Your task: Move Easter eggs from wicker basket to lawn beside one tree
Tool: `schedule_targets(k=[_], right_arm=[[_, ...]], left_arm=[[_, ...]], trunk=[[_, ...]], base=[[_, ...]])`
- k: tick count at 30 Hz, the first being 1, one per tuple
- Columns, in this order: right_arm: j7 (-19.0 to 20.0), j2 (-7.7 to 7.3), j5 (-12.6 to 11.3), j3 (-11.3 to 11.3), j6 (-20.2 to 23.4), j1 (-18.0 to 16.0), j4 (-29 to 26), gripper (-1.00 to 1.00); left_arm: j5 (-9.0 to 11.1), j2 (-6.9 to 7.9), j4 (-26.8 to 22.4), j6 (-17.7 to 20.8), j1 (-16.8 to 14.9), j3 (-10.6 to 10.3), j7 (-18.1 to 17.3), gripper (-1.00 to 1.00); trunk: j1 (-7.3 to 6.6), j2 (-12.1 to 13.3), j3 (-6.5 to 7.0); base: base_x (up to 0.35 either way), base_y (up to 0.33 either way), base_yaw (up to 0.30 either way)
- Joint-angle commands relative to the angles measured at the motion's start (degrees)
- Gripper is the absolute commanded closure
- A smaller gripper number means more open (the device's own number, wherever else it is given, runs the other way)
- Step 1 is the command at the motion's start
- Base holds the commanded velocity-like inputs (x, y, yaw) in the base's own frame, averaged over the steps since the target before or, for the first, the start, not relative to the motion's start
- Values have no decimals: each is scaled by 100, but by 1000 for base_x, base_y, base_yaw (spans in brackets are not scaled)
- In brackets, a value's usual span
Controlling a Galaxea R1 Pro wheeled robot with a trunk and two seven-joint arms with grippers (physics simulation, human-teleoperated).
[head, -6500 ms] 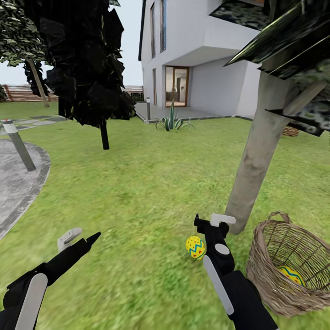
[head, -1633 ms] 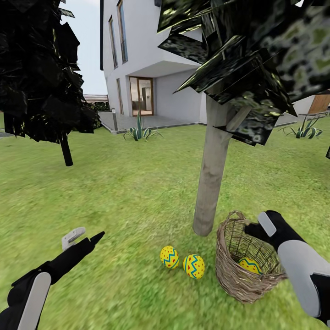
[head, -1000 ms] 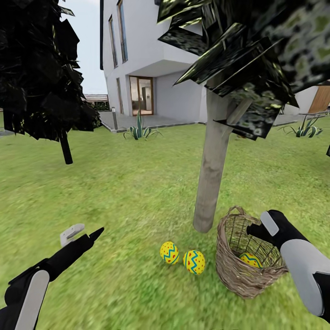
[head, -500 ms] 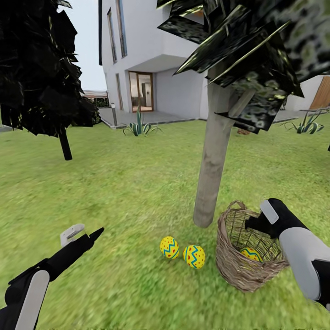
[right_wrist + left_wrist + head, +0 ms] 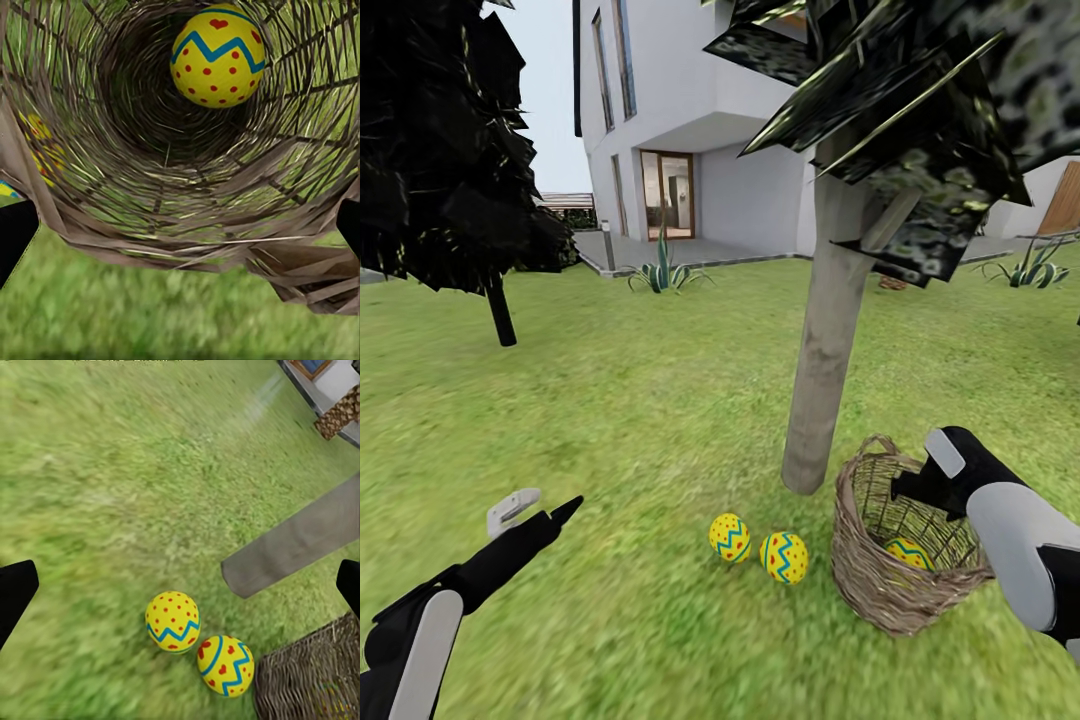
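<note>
Eggs: two (image 5: pixel 730 537) (image 5: pixel 784 557) lie by the tree (image 5: pixel 823 350); the third (image 5: pixel 218 56) (in the basket (image 5: pixel 860 590)) faces the right gripper (image 5: pixel 180 217), fingers spread to reach in.

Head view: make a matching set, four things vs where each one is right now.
1. Third Easter egg
2. Two Easter eggs
3. Right gripper
4. Left gripper

a. over open grass, left of the eggs
b. inside the wicker basket
c. at the basket's rim
d. on the lawn by the tree

Pairs: 1-b, 2-d, 3-c, 4-a
</note>
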Motion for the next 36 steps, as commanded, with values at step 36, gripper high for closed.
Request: schedule_targets(k=[36], right_arm=[[-42, 7, 211, 15, -436, -3, 190, -100]], left_arm=[[13, 4, -2, 220, -3, 54, -25, -100]], trunk=[[39, -22, -338]], base=[[49, -8, 0]])
